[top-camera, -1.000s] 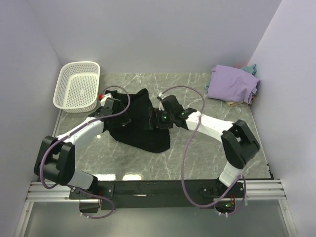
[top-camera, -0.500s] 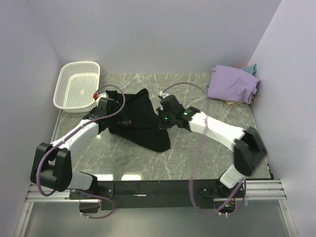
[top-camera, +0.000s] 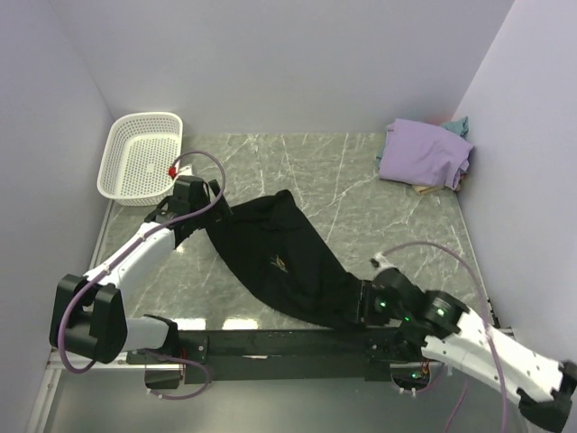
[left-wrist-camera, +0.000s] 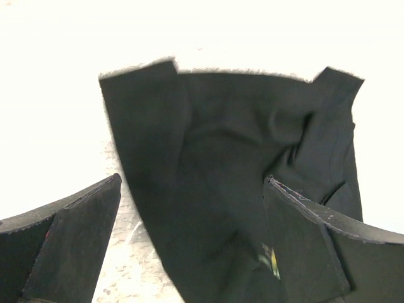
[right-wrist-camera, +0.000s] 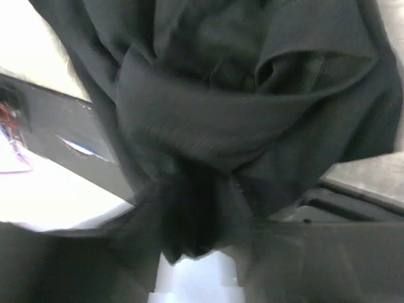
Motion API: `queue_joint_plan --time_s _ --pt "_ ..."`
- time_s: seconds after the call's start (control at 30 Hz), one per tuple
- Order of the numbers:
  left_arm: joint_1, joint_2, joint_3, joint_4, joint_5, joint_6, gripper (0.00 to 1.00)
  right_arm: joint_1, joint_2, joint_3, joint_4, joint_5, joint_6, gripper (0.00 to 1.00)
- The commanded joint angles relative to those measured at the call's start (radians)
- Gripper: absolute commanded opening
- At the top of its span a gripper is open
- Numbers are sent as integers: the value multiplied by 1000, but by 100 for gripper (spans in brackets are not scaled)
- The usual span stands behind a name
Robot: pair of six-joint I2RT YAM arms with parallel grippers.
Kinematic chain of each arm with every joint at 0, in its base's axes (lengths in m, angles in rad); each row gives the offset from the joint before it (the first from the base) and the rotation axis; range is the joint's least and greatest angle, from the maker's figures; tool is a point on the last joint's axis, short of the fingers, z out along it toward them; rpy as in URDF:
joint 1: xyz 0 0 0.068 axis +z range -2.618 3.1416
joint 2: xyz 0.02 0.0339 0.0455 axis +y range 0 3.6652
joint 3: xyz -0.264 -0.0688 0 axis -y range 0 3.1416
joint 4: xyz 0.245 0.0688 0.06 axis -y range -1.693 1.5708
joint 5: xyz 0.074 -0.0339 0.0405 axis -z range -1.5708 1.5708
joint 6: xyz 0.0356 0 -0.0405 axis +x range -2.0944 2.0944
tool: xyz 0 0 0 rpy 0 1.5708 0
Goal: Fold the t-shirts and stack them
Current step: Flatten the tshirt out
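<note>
- Black t-shirt [top-camera: 284, 262]: bunched end pinched in right gripper [top-camera: 362, 305] at 5 o'clock, table [top-camera: 361, 180] edge; may slide off.
- Left gripper [left-wrist-camera: 192, 182], 10 o'clock, jaws spread: far end unheld, may crumple.

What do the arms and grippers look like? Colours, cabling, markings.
Left arm and right arm match: white link shells, black joint housings. A loose mauve cable loops along each. Green lights glow on the right arm's black wrist section; a small red tag sits on the left arm's cable. The left gripper has flat, matte black, wedge-shaped fingers.
</note>
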Motion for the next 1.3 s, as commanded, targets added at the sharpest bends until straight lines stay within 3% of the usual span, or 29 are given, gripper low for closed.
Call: queue_joint_plan --time_s 0.0,0.07,0.13,0.3,0.37,0.53,0.7,0.87,1.0,1.1,1.13,1.17,1.23,1.27 --pt "5 -48 5 28 20 2 99 7 -321 -17 -123 209 361 68" --pt "5 -45 15 32 29 16 99 7 -407 -10 -87 276 375 68" --pt "5 -28 39 54 99 37 100 5 -394 24 -86 387 357 73" --pt "-3 97 123 132 340 96 99 7 -46 111 -33 472 254 86" --pt "-29 186 162 132 416 121 99 5 103 121 31 465 201 86" --pt "-151 376 353 4 362 201 98 4 254 104 191 414 132 87" --pt "-192 522 433 0 364 223 97 7 329 122 184 393 99 88" --pt "-211 650 504 -60 338 241 91 5 349 107 179 377 104 81" --pt "-218 668 501 -52 338 241 91 7 320 98 176 351 104 72" --pt "-231 685 515 -58 339 246 86 7 305 93 176 350 99 49" --pt "-233 696 528 -63 341 249 80 5 303 95 173 348 98 34" --pt "-238 702 535 -66 344 250 67 7 301 96 174 345 95 26" --pt "-250 716 550 -72 365 258 54 7 298 102 171 340 92 10" --pt "-256 720 553 -75 370 261 34 7 297 105 171 342 86 6"
